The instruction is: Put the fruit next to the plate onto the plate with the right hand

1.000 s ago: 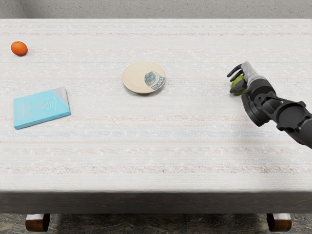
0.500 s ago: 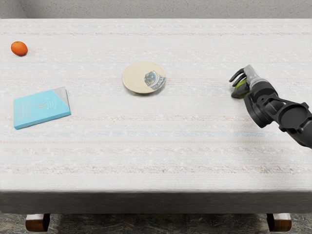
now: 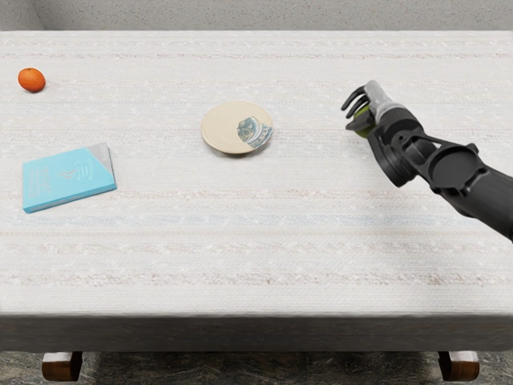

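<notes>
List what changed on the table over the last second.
The right hand, fingers curled on the green fruit, carried it left and up in the picture, toward the plate. The plate, the blue book and the orange fruit stayed put.

A small round orange fruit (image 3: 31, 79) sits near the far left corner of the pale, whitewashed wooden table (image 3: 256, 241), well apart from a flat light-blue book with a grey corner (image 3: 69, 177) lying nearer along the left edge.
</notes>
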Robot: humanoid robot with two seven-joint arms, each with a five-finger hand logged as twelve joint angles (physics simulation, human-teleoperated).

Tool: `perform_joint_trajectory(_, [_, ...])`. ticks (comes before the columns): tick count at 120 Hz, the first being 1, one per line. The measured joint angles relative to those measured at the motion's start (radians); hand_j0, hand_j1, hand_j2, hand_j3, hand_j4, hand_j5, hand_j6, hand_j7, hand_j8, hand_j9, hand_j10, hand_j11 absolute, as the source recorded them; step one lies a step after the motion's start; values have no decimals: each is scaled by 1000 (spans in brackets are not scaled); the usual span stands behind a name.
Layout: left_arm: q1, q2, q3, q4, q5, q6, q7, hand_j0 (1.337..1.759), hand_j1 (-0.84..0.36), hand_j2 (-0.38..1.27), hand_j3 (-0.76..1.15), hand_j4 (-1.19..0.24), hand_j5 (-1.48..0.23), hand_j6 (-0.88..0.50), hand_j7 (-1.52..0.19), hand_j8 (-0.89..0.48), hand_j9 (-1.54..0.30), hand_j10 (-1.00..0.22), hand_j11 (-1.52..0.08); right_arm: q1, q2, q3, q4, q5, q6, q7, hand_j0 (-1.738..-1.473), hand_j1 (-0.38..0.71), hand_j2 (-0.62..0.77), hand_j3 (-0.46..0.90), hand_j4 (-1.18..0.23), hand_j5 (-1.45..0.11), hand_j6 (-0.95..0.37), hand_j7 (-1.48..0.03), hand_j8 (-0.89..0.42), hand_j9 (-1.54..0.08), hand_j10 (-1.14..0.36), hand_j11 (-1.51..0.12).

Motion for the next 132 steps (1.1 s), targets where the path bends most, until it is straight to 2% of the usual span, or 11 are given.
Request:
perform_joint_trajectory(6, [0, 0, 0, 0, 0, 0, 0, 1658, 349, -1, 0, 0, 0, 0, 0, 0, 0, 0, 0, 12, 21, 0, 0, 1, 5, 0, -1641, 269, -60, 0, -865, -1146, -871, -1131, -470, -1145, -413, -1177])
perform_joint_trajectory(19, [0, 0, 0, 0, 0, 0, 0, 1658, 349, -1, 0, 0, 0, 0, 0, 0, 0, 0, 0, 30, 76, 0, 1, 4, 8, 0, -1643, 318, 52, 0, -865, -1149, -872, -1133, -456, -1142, -394, -1172])
perform_joint_trajectory(34, [0, 0, 0, 0, 0, 0, 0, 1658, 349, -1, 0, 0, 0, 0, 0, 0, 0, 0, 0, 57, 122, -1, 1, 8, 10, 1, -1645, 330, 70, 0, -862, -1158, -873, -1133, -441, -1152, -374, -1169])
perform_joint_trajectory(63, [0, 0, 0, 0, 0, 0, 0, 1658, 349, -1, 0, 0, 0, 0, 0, 0, 0, 0, 0, 111, 140, -5, 0, 3, 12, 0, -1644, 286, -44, 0, -847, -1190, -874, -1134, -456, -1180, -380, -1162])
perform_joint_trajectory(78, [0, 0, 0, 0, 0, 0, 0, 1658, 349, -1, 0, 0, 0, 0, 0, 0, 0, 0, 0, 112, 142, -9, 0, 0, 20, 1, -1645, 342, 72, 0, -853, -1177, -874, -1134, -444, -1169, -367, -1163])
perform_joint_trajectory(86, [0, 0, 0, 0, 0, 0, 0, 1658, 349, -1, 0, 0, 0, 0, 0, 0, 0, 0, 0, 109, 142, -11, 3, -1, 44, 1, -1645, 340, 48, 0, -855, -1174, -873, -1134, -443, -1168, -361, -1165])
perform_joint_trajectory(132, [0, 0, 0, 0, 0, 0, 0, 1658, 349, -1, 0, 0, 1, 0, 0, 0, 0, 0, 0, 155, 142, -10, 156, -3, 124, 1, -1643, 328, 19, 0, -861, -1160, -873, -1134, -454, -1155, -373, -1175])
